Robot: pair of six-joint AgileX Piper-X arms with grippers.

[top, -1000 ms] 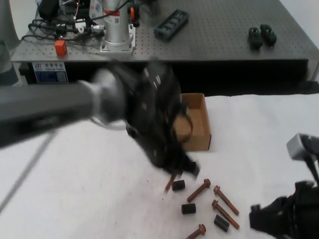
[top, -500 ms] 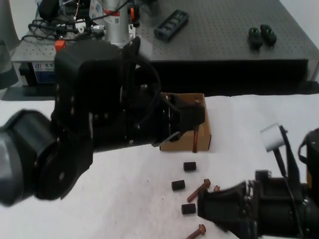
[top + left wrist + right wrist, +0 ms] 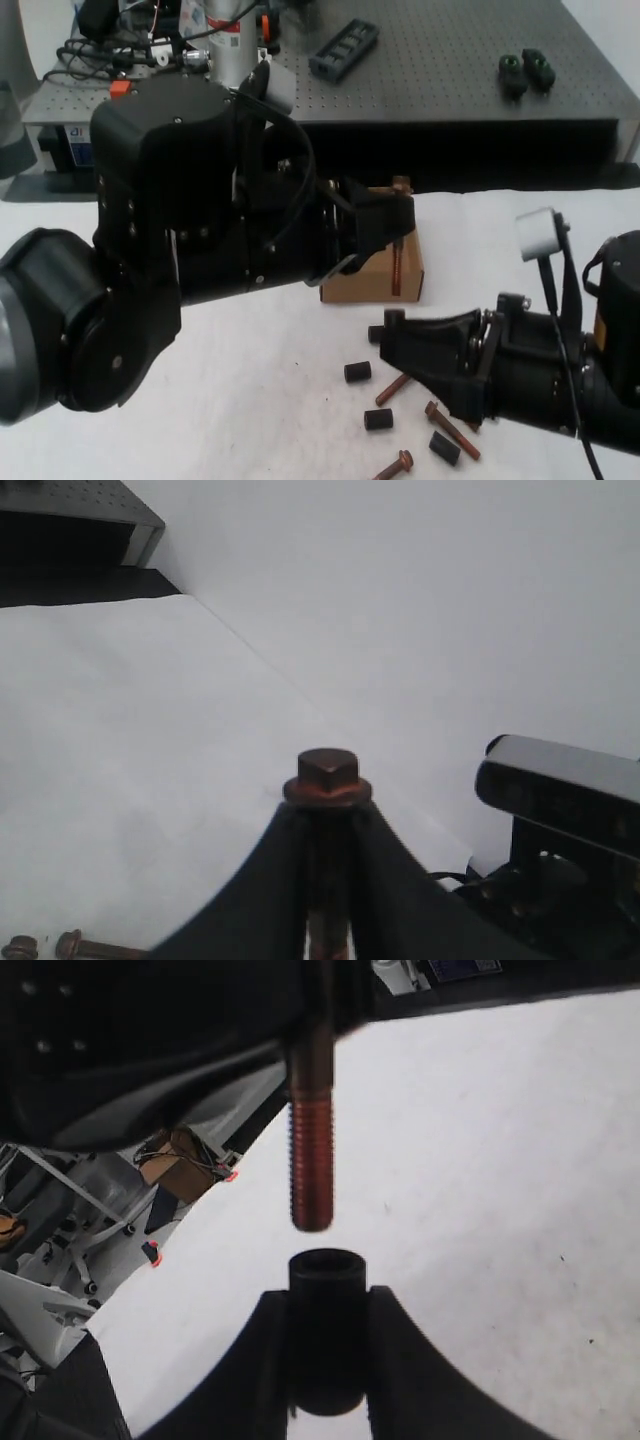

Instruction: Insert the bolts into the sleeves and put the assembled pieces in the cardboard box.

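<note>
**A:** Starting at the left, what is the left gripper (image 3: 398,226) doing?

**B:** Its fingers are clamped on a bolt (image 3: 327,777). The bolt is held upright with the hex head on top. From the high view the shank shows against the front wall of the cardboard box (image 3: 350,284), by the box's right corner.

**A:** And the right gripper (image 3: 391,324)?

**B:** It sits just in front of the box, under that bolt. Its two fingers pinch a black sleeve (image 3: 325,1272) with the open mouth facing up. The bolt's threaded tip hangs just above the mouth, lined up with it, with a small gap between them.

**A:** What else is there?

**B:** Loose sleeves (image 3: 357,372) and loose bolts (image 3: 452,430) lie scattered on the white cloth (image 3: 240,410), farther in front of the box, toward its right side.
</note>
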